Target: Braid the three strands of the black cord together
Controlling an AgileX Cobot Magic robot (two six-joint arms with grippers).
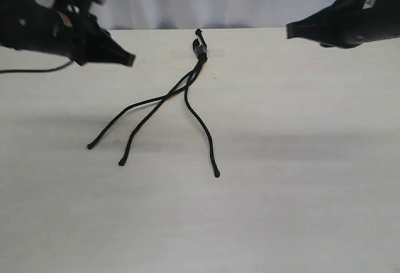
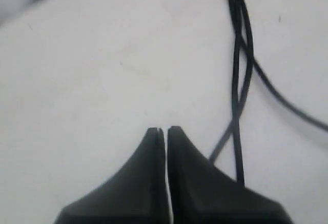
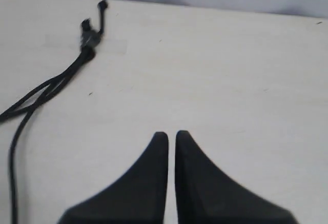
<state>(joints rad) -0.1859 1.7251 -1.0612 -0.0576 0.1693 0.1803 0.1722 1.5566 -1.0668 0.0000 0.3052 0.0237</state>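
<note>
First, the exterior view: the black cord (image 1: 200, 51) lies on the pale surface (image 1: 300, 179) with its knotted head near the far edge, about the middle. From the head the three strands (image 1: 187, 89) run toward the near side. They are bunched and crossing just past the head, then fan out flat and unbraided, with two tips ending on the left and one on the right. The left hand (image 1: 128, 59) hangs above the surface to the left of the head, apart from it. The right hand (image 1: 291, 31) hangs well off to the right, also clear of the cord.

Next, the left wrist view: the left hand (image 2: 163, 130) has its two fingers pressed together with only a hairline slit between them, pinching nothing. The three strands (image 2: 236, 80) cross each other on the surface beside it.

Lastly, the right wrist view: the right hand (image 3: 171, 133) is likewise pressed together and empty. The black cord (image 3: 88, 39) lies well away from it, strands trailing out of the picture.
</note>
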